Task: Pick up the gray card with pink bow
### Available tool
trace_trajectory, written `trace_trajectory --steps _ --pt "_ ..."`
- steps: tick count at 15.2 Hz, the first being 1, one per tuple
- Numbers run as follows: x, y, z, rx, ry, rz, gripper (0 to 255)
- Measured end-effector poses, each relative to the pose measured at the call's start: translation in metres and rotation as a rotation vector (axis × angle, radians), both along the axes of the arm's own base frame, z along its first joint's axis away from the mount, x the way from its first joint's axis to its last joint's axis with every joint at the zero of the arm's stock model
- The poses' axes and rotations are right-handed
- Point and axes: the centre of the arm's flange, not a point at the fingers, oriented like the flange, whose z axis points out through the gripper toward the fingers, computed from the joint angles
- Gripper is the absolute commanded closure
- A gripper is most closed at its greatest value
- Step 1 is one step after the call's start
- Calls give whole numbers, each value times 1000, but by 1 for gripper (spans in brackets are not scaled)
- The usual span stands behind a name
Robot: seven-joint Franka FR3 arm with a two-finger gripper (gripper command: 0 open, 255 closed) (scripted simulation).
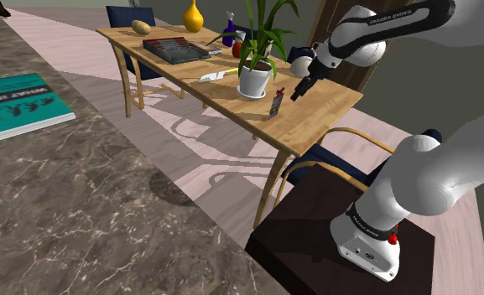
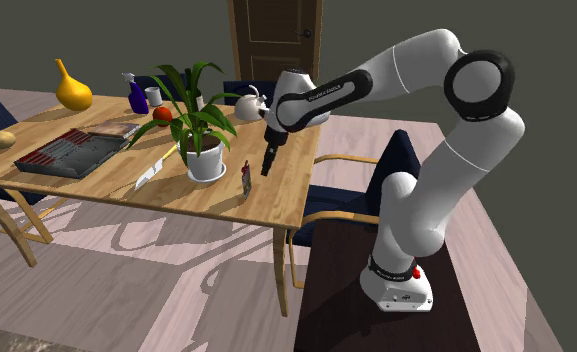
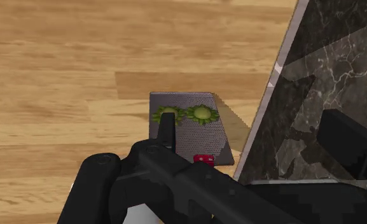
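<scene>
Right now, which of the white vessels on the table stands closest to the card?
The white plant pot holding the green plant, right beside the upright card. The teapot and mug stand well farther from it.

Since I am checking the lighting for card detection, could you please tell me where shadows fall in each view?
Shoulder view: the table throws curved shadows on the floor; second exterior view: similar shadows stripe the floor under the table; wrist view: the card casts a wedge of shadow on the table beside it.
</scene>
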Motion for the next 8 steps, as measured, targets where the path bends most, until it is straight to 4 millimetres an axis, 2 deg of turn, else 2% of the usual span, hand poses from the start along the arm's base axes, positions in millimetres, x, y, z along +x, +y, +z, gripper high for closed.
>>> trace_trajectory --steps 6,8 --pt "46 -50 -42 48 -93 69 0" --pt "52 -58 -50 56 -115 79 0"
